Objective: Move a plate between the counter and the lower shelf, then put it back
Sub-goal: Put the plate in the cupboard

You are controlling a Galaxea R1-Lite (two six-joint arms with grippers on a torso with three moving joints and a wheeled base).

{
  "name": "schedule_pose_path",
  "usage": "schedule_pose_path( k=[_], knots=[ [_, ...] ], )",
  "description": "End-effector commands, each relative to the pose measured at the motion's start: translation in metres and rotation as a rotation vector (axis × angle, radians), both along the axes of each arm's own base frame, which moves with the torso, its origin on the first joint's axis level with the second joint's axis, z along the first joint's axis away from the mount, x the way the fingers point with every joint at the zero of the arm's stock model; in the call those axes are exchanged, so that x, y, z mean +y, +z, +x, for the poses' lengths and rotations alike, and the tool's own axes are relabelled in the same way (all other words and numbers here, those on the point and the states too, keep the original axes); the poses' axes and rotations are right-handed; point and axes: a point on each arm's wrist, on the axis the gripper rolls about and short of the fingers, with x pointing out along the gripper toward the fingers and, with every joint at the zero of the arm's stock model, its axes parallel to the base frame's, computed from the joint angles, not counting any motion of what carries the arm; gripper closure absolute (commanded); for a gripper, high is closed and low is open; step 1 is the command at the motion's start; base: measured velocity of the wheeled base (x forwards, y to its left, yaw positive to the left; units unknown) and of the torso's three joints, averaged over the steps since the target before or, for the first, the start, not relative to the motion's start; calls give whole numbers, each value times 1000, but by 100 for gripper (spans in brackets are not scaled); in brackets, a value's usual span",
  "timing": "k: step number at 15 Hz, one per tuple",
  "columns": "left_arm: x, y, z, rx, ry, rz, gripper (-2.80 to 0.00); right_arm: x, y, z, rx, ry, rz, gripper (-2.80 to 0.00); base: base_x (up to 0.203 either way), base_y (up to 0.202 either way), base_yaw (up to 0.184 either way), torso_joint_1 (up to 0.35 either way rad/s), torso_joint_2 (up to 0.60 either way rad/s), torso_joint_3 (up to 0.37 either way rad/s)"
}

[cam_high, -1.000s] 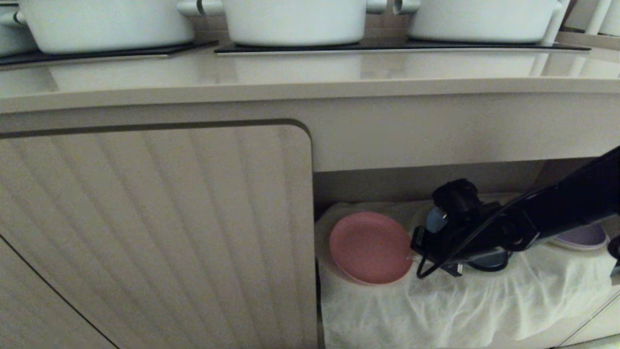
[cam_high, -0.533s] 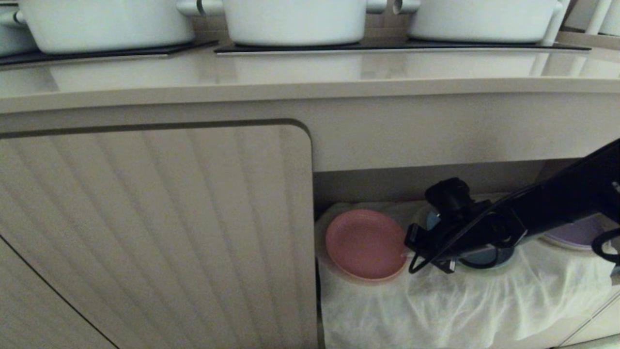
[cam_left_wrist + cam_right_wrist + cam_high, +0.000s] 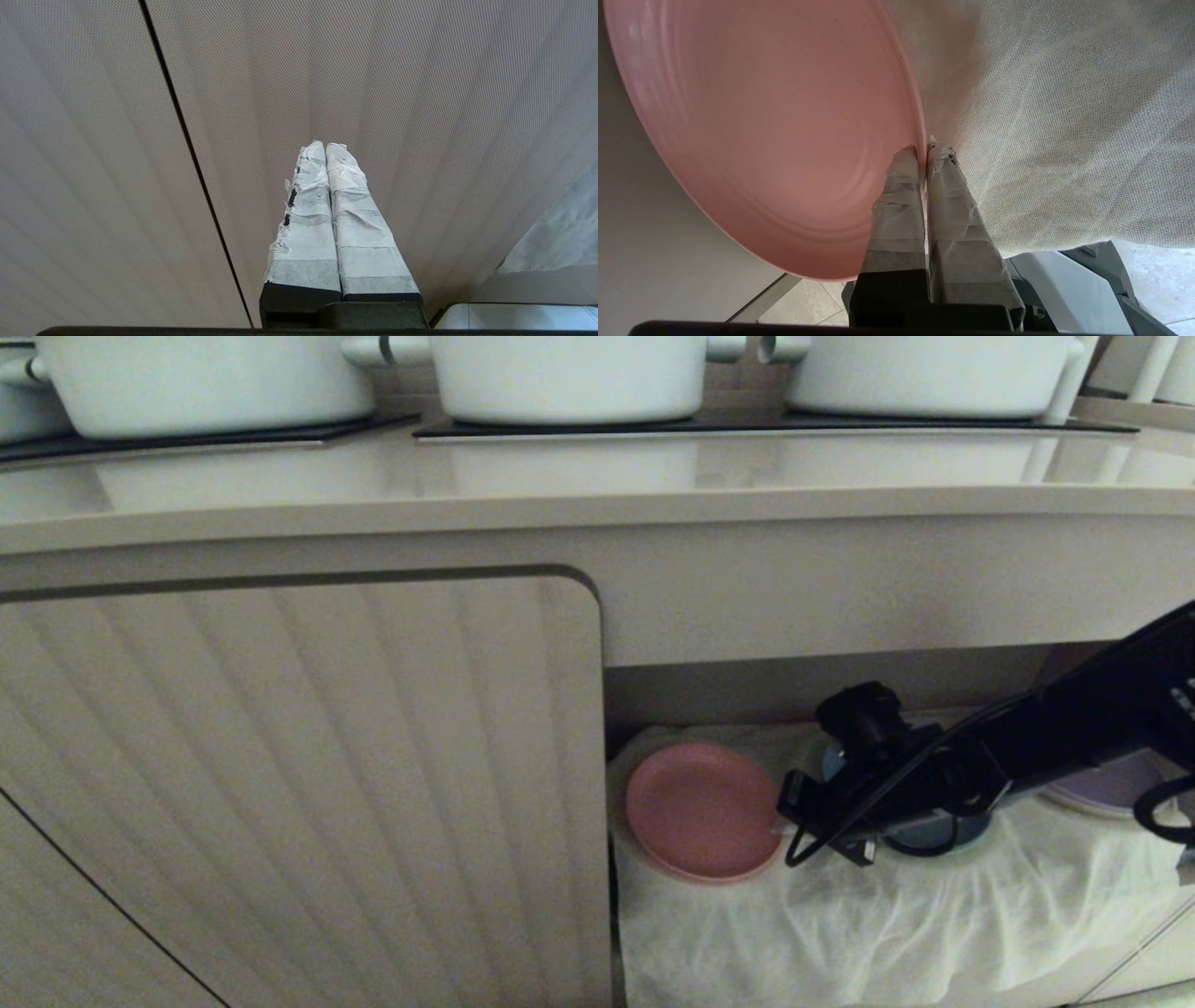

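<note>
- Here the round, shallow, matte pink plastic plate point(image 3: 703, 810) sits in the lower shelf point(image 3: 803, 686), a beige cabinet recess, resting tilted on the draped white cloth point(image 3: 878, 915) close to the ribbed beige cabinet door point(image 3: 299, 784).
- The right gripper point(image 3: 923, 150) reaches into the recess from the right, its taped fingers pinching the plate's raised rim between them; the hold covers only a thin slice of the edge.
- The left gripper point(image 3: 325, 145) hangs idle in front of the ribbed door, its fingers pressed together on nothing.
- The long, smooth beige counter point(image 3: 597, 476) above carries white pots point(image 3: 569, 373) on black hob panels point(image 3: 747, 427), with bare worktop in front of them.
- Risk, as a judgement: such a narrow edge grip could let the plate pivot or slip once lifted, since its weight hangs away from the fingers.
- The plate could also clip the door edge or the counter's thick front while coming out of the recess.
- The loose cloth may snag and drag along, disturbing the blue plate point(image 3: 929, 831) and purple plate point(image 3: 1106, 791) lying nearby.
</note>
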Motion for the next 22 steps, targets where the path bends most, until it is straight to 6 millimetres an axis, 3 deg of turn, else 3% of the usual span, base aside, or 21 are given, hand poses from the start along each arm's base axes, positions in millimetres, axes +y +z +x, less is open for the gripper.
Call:
schedule_pose_path(
  k=[1, 11, 12, 22],
  knots=[
    [0, 0, 0, -1, 0, 0, 0, 0, 1, 0, -1, -3, 4, 0, 0, 0, 0, 0, 0, 0],
    [0, 0, 0, -1, 0, 0, 0, 0, 1, 0, -2, -2, 2, 0, 0, 0, 0, 0, 0, 0],
    [0, 0, 0, -1, 0, 0, 0, 0, 1, 0, -2, -1, 1, -280, 0, 0, 0, 0, 0, 0],
    [0, 0, 0, -1, 0, 0, 0, -2, 6, -4, -5, 1, -3, -280, 0, 0, 0, 0, 0, 0]
  ],
)
